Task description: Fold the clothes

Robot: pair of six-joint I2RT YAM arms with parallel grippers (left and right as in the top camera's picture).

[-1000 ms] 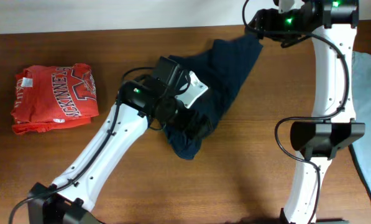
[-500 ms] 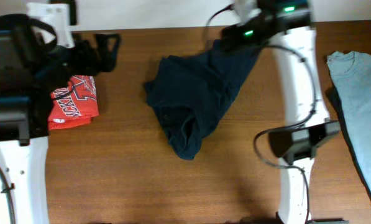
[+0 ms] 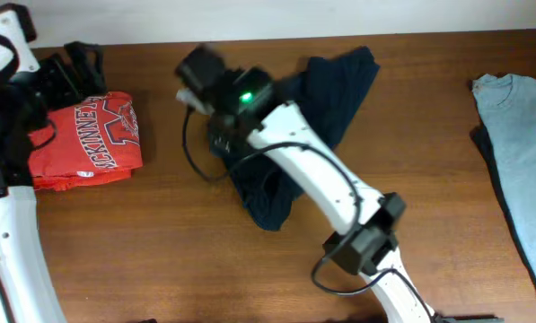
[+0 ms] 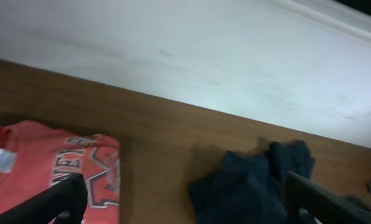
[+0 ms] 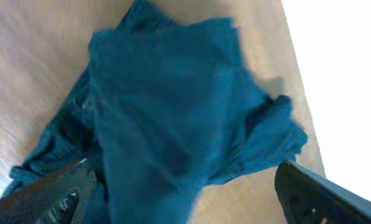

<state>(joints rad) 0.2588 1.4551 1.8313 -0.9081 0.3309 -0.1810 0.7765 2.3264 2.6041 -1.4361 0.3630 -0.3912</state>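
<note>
Nr far edge of table (image 3: 160, 233), navy garment (image 3: 335, 90) bunched.

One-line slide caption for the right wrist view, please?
Right gripper, jaws open and empty, looks down on the crumpled navy garment on the wooden table.

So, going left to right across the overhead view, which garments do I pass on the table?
Red shirt with white lettering → dark navy garment → pale grey-blue T-shirt. The arms are left out, since they overlap the clothes.
</note>
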